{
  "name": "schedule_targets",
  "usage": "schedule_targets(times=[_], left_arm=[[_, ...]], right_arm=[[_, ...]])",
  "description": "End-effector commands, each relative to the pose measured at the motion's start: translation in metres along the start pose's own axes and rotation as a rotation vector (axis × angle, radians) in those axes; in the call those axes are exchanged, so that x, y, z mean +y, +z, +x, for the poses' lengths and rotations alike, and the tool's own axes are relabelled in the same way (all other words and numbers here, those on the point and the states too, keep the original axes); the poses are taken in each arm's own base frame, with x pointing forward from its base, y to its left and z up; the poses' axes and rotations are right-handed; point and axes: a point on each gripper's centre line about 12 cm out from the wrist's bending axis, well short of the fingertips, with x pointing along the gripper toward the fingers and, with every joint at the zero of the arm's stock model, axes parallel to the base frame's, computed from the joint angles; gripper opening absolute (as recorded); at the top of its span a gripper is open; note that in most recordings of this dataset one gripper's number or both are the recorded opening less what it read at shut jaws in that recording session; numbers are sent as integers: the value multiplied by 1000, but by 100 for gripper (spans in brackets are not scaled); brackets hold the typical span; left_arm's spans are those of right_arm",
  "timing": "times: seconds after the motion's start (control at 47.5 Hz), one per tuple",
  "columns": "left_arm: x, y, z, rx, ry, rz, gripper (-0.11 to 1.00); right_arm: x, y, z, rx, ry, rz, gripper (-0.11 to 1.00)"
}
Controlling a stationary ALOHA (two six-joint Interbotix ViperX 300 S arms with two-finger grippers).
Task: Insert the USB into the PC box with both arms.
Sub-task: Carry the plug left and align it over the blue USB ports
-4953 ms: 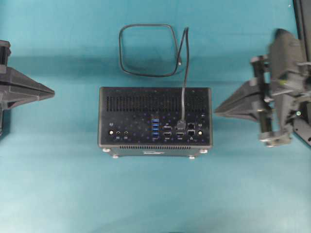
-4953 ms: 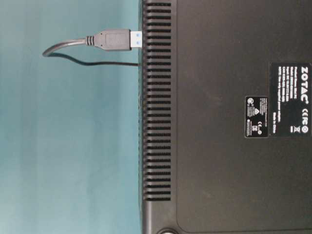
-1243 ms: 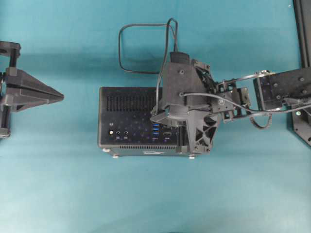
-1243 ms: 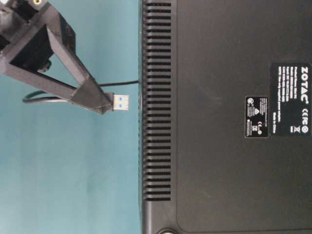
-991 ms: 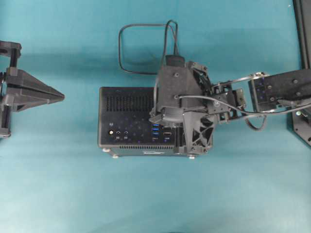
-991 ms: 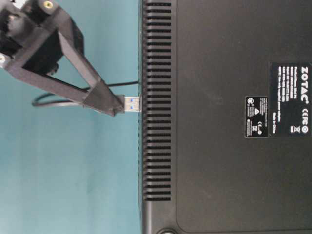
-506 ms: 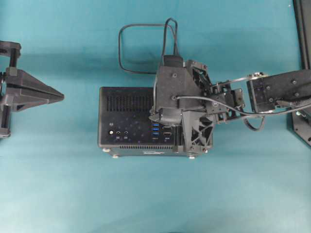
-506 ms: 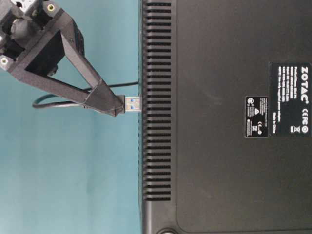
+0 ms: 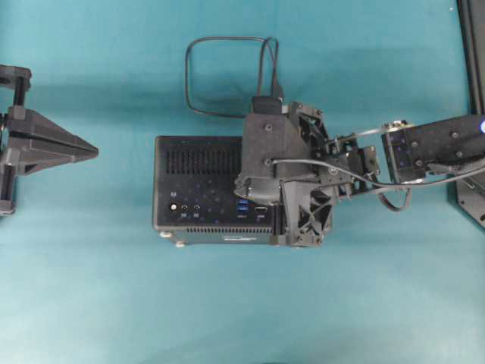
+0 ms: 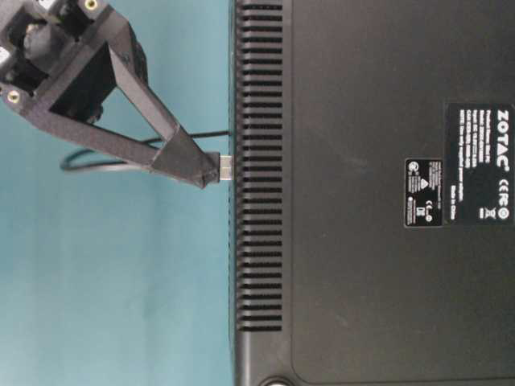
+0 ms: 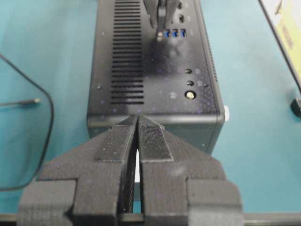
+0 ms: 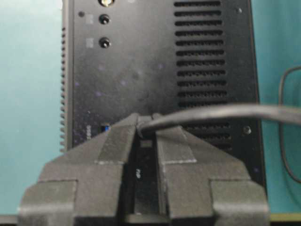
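Note:
The PC box (image 9: 197, 182) lies in the middle of the teal table with its port panel facing up. My right gripper (image 10: 205, 173) reaches down over the panel and is shut on the USB plug (image 10: 226, 167). The plug's metal tip meets the box face (image 10: 257, 241) and only a short silver stub shows. In the right wrist view the plug (image 12: 146, 141) sits between the fingers and its cable (image 12: 211, 114) runs off to the right. The cable loop (image 9: 189, 76) lies behind the box. My left gripper (image 9: 95, 151) is shut and empty, apart from the box's left end (image 11: 150, 70).
The cable's small free end (image 11: 30, 100) lies on the table beside the box. Blue ports (image 11: 174, 33) show next to the right gripper's fingers. A black frame (image 9: 470, 45) stands at the far right edge. A yellow-marked object (image 11: 289, 28) lies beyond the box.
My right gripper has pushed the plug toward the box face, and less of its metal tip shows now than half a second ago. The left arm has stayed put.

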Motion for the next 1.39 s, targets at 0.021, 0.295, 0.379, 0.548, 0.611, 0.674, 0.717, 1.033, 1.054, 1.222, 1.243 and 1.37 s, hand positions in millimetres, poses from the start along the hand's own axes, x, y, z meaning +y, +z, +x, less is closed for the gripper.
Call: schedule_targets(times=[0.021, 0.295, 0.379, 0.548, 0.611, 0.674, 0.717, 1.033, 1.054, 1.222, 1.243, 1.37], left_arm=[[0, 7, -1, -23, -1, 2, 0], [0, 6, 1, -17, -1, -4, 0], [0, 6, 1, -18, -1, -6, 0], [0, 5, -1, -20, -1, -4, 0], [0, 4, -1, -18, -1, -6, 0], [0, 4, -2, -20, -1, -7, 0], [0, 3, -2, -20, -1, -7, 0], [0, 3, -2, -18, -1, -7, 0], [0, 3, -2, -18, -1, -7, 0], [0, 1, -2, -15, 0, -8, 0], [0, 1, -2, -15, -1, -7, 0], [0, 1, -2, -15, -1, -7, 0]], right_arm=[[6, 4, -5, -18, 16, 4, 8], [0, 4, -4, -17, 5, 15, 8], [-4, 4, -3, -15, -1, 21, 8], [-5, 1, -2, -9, -3, 25, 8], [-2, 0, -2, -5, 9, 29, 8], [4, -1, -1, -1, 28, 35, 8], [8, -2, -2, 3, 39, 36, 8], [19, -3, 0, -6, 68, 22, 8], [19, -2, -1, -11, 68, 20, 8], [18, -4, 1, -3, 63, 16, 14], [18, -4, 1, -3, 63, 16, 15], [18, -2, -2, -10, 64, 15, 28]])
